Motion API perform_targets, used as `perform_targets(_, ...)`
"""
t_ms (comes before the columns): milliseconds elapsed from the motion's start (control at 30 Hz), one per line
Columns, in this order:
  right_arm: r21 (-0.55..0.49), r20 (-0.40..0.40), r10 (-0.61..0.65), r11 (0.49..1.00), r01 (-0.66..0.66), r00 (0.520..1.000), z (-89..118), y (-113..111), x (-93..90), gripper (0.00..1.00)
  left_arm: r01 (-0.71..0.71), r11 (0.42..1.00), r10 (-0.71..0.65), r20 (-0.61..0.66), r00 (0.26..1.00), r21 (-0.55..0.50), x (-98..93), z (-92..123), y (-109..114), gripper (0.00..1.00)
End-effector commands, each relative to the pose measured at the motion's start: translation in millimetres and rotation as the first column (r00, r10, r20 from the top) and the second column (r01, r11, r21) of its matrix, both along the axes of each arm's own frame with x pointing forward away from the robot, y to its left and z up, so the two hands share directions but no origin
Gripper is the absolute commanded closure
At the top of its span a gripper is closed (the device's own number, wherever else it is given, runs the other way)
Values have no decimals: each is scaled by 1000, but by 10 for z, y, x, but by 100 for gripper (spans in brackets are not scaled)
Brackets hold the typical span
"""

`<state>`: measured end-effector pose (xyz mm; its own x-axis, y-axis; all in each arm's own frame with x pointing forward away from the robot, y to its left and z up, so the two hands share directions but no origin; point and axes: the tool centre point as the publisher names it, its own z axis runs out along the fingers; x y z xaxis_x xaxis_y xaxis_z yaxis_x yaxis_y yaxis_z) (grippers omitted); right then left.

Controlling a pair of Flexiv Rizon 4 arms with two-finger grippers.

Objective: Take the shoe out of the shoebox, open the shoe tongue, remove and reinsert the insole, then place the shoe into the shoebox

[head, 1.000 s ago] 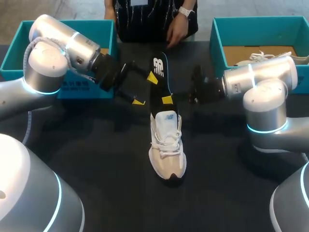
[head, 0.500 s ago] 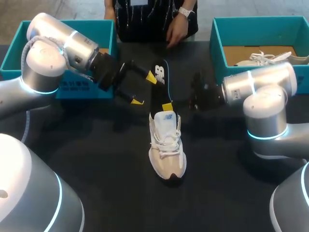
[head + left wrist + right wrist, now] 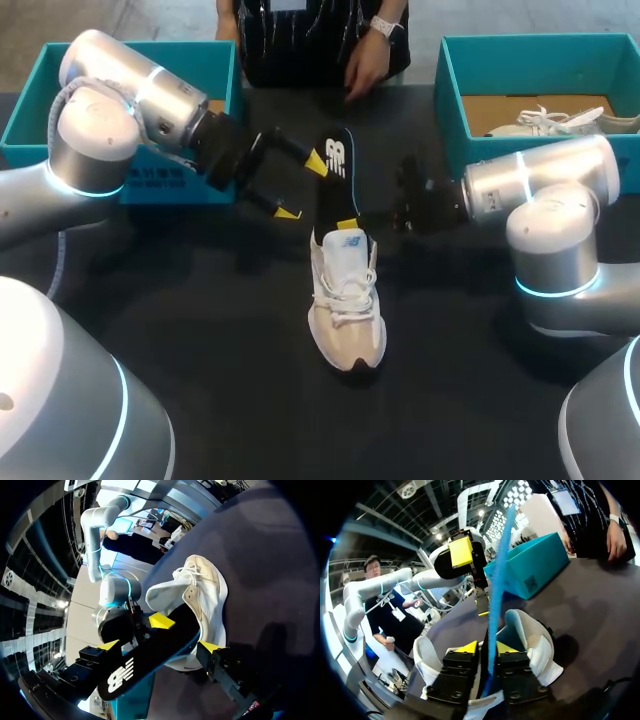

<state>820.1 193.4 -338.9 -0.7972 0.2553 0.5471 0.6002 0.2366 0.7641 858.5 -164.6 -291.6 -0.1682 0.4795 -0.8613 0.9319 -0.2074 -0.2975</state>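
- Two fingers of the right jaws clamp the insole (image 3: 334,172) at its near end, just above the shoe (image 3: 347,310).
- Its long axis rises away toward the far side.
- The shoe lies mid-tabletop (image 3: 200,340), toe near.
- Left jaws gape beside the insole's far half.
- I cannot tell whether they touch it, but the insole's tip is visible.
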Motion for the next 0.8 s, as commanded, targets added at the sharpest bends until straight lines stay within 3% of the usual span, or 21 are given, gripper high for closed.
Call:
perform_targets(33,-8,10,-1,1000,1,1000,58,21,19,55,4,1000,-4,1,1000,0,8,-9,-12,0)
perform_targets(400,-13,41,36,999,-36,998,137,57,198,56,8,1000,-8,3,1000,2,-8,-3,-5,0)
perform_targets(467,-1,28,56,998,-56,998,110,75,221,64,8,1000,-8,3,1000,3,-9,-3,-4,0)
perform_targets(500,7,22,65,998,-65,998,97,84,228,75,8,1000,-8,3,1000,4,-10,-4,-3,0)
perform_targets(533,15,14,75,997,-75,997,87,93,233,92,8,1000,-8,4,1000,4,-10,-4,-3,0)
perform_targets(567,28,6,85,996,-85,996,77,97,238,100,7,1000,-7,4,1000,5,-11,-3,-2,0)
perform_targets(800,54,-34,120,992,-118,992,22,120,192,100,5,1000,-5,4,1000,4,-6,-9,-19,0)
